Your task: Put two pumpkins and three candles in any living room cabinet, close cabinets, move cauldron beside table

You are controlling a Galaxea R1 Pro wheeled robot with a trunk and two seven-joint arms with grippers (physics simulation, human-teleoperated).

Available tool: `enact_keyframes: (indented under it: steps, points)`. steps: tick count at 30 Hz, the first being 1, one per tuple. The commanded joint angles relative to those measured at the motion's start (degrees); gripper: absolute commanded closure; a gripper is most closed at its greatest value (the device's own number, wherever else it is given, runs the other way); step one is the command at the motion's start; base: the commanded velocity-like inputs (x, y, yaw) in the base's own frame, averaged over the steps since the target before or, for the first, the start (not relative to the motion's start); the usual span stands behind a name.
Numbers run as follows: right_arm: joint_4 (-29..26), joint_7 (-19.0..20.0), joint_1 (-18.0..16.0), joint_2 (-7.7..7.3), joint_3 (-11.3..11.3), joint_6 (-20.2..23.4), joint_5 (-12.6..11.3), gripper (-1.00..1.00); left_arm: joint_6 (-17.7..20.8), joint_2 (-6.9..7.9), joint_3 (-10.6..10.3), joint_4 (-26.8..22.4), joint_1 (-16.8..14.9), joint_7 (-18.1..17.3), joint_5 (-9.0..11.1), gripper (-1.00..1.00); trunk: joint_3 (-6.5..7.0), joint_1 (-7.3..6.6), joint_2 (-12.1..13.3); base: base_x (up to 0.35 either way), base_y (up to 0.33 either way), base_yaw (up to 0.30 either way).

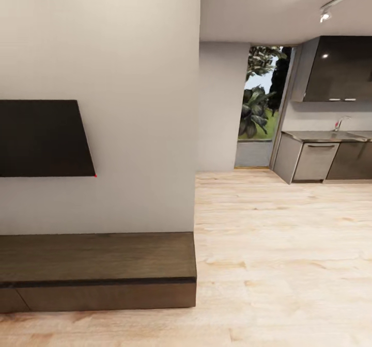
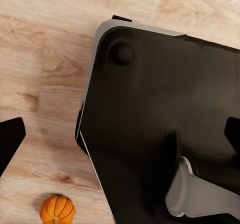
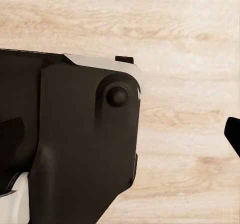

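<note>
Nearby, pumpkin (image 2: 57,209) beside robot base (image 2: 150,124).

A long, low dark-brown cabinet (image 1: 98,272) stands against the pale wall, its flat drawer fronts shut. One small orange ribbed pumpkin (image 2: 57,209) sits upright on the wooden floor (image 2: 45,64), stem up.

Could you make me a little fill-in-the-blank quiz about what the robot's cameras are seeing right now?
1. The small orange ribbed pumpkin lies on the pale ______ floor.
2. The long low dark-brown wood cabinet stands against the wall directly below a flat ______ screen.
3. Far off, beside the grey kitchen counter, a tall glass door shows green ______ outside.
4. The cabinet's drawer fronts are all ______.

Missing words: wooden; black; plants; closed
</note>
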Motion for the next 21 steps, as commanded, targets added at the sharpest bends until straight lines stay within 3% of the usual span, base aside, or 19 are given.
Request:
enact_keyframes:
  steps: [1,21]
  points:
    - [0.0,0.0,0.0,0.00,0.0,0.1,0.5,-1.00,-0.2,-0.01,0.0,0.0,0.0,0.0,0.2,-1.00,-0.03,0.02,0.0,0.000,0.041,0.001]
    - [0.0,0.0,0.0,-0.04,-0.1,0.0,0.5,-1.00,-0.2,-0.01,0.0,0.0,0.0,0.0,0.2,-1.00,-0.03,0.02,0.0,0.000,0.005,0.000]
